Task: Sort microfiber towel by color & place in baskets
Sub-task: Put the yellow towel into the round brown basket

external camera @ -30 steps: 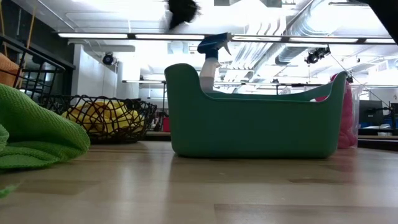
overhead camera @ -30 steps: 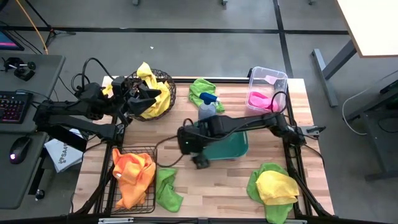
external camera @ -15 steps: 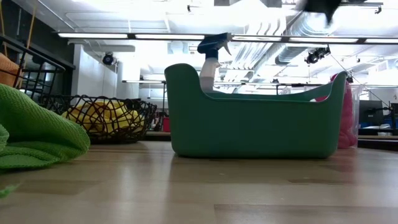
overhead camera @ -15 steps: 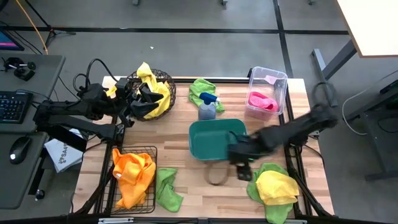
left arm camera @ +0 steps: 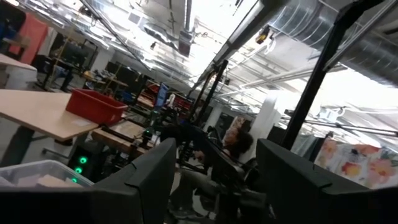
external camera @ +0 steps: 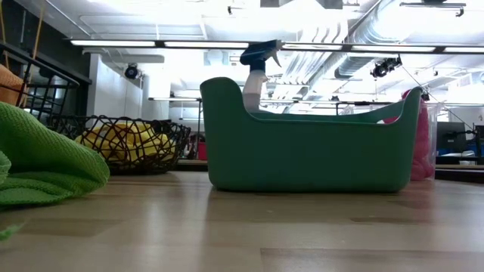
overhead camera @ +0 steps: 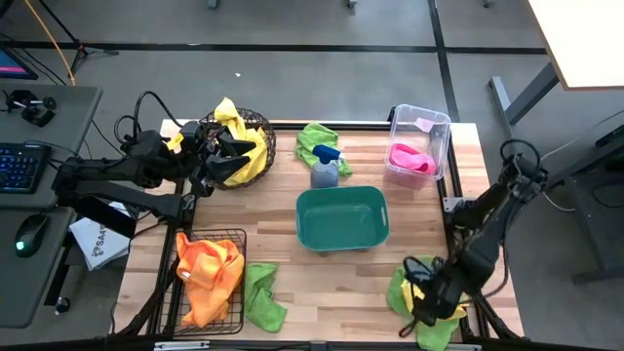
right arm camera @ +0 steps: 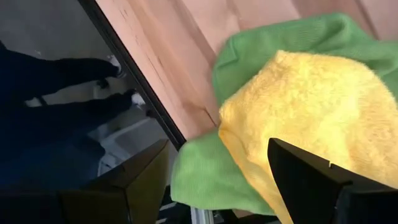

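The main risk sits at the near right corner of the table (overhead camera: 322, 292), where a yellow towel (overhead camera: 434, 291) lies directly on a green towel (overhead camera: 400, 292). A pinch that goes too deep would likely gather both cloths, and the 2 colours would then travel to 1 basket together. The pile also lies close to the table's edge, so a dragged cloth could slide off.

The right gripper (overhead camera: 426, 310) hovers over this pile with its jaws spread wide, holding nothing; in the right wrist view its fingers (right arm camera: 314, 180) straddle the yellow cloth without pinching it.

Further in, the teal tub (overhead camera: 341, 217) looks empty at mid-table, and the black wire basket (overhead camera: 208, 283) holds an orange towel (overhead camera: 208, 273).

At the far side, the left gripper (overhead camera: 216, 153) hangs over the round wire basket (overhead camera: 239, 146) of yellow cloths, jaws wide and empty. The clear bin (overhead camera: 419, 146) holds a pink towel (overhead camera: 409, 158).
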`<action>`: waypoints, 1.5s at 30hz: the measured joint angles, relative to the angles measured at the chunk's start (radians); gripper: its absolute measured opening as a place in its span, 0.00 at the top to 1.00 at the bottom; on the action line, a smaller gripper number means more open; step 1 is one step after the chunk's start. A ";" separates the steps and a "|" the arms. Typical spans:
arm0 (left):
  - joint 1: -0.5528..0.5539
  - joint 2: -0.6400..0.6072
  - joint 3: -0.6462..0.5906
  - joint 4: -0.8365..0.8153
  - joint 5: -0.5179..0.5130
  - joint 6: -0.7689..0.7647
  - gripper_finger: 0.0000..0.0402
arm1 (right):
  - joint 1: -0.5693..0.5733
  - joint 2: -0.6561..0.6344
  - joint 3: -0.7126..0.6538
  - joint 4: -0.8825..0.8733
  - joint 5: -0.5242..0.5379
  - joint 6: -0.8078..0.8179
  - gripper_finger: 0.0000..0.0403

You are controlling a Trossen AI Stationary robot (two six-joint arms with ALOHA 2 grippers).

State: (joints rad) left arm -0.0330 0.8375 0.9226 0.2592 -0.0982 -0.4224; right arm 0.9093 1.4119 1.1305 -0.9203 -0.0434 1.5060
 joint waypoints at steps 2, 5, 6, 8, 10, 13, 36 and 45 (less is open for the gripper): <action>0.000 0.000 0.000 0.000 -0.005 0.011 0.47 | 0.005 0.033 0.010 0.000 0.009 -0.009 0.34; 0.000 0.000 0.000 0.000 -0.018 0.015 0.47 | 0.005 0.082 0.014 -0.001 0.010 -0.032 0.34; 0.000 0.000 0.000 0.000 -0.020 0.015 0.47 | 0.005 0.098 0.014 -0.003 0.010 -0.033 0.34; 0.000 0.000 0.000 0.000 -0.020 0.015 0.47 | 0.005 0.132 0.014 -0.005 0.010 -0.031 0.34; 0.000 0.000 0.000 0.000 -0.020 0.015 0.47 | 0.005 0.172 0.014 -0.011 0.008 -0.030 0.34; 0.000 0.000 0.000 0.000 -0.020 0.016 0.47 | 0.002 0.234 0.014 -0.016 0.005 -0.029 0.34; 0.000 0.000 0.000 0.019 -0.021 0.024 0.47 | -0.020 0.191 0.496 -0.509 0.306 -0.148 0.99; 0.000 0.000 0.000 0.124 -0.005 0.024 0.47 | -0.235 0.160 0.822 -0.308 0.727 -0.764 1.00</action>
State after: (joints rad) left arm -0.0334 0.8375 0.9225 0.3835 -0.1035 -0.3981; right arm 0.6743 1.5723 1.9524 -1.2279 0.6836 0.7420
